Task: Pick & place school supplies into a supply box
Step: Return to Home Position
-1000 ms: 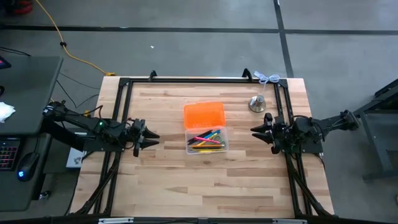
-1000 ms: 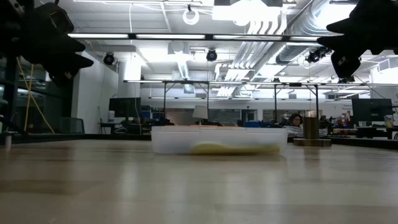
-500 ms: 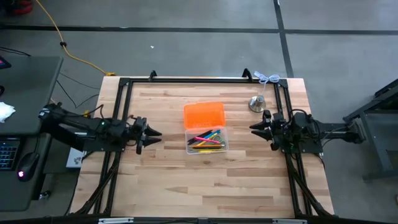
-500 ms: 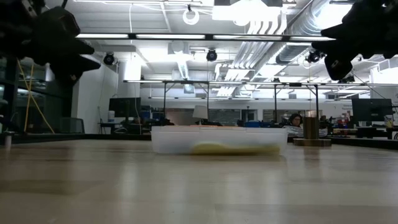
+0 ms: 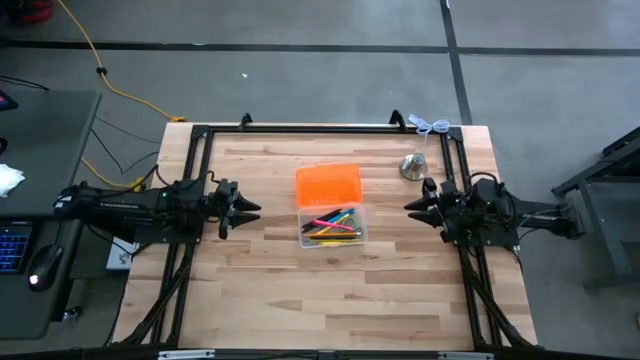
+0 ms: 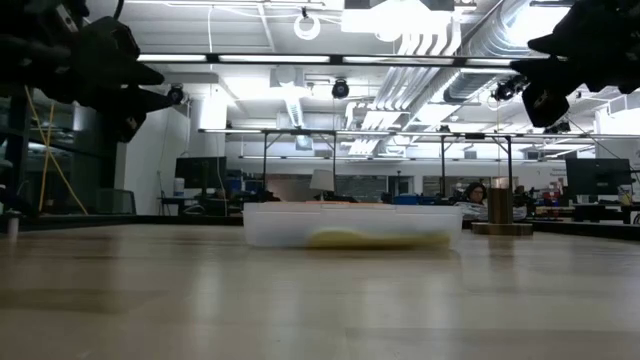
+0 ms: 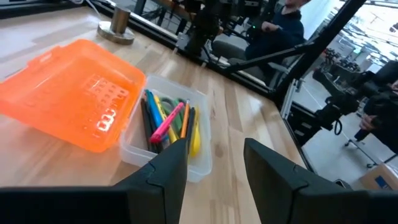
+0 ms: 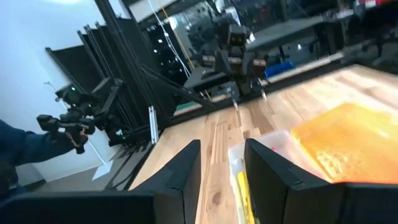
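Overhead, one wooden table carries everything, with two dark arms reaching in over it, one from each side. The left gripper hangs above the table's left part and the right gripper above its right part. Both are well apart from the box between them, and each has its two fingers spread with nothing held. Near the table's middle lies the single supply box, a clear tray. Its one orange lid is folded open and lies flat against the tray's far long side. The school supplies all lie inside the tray, lengthwise and bundled close. A pink pen lies across the top, with yellow, black, blue and orange sticks around it and something green under them; their exact number cannot be told. One silver bell-shaped metal object stands upright on the table, near the right gripper and apart from the lid.
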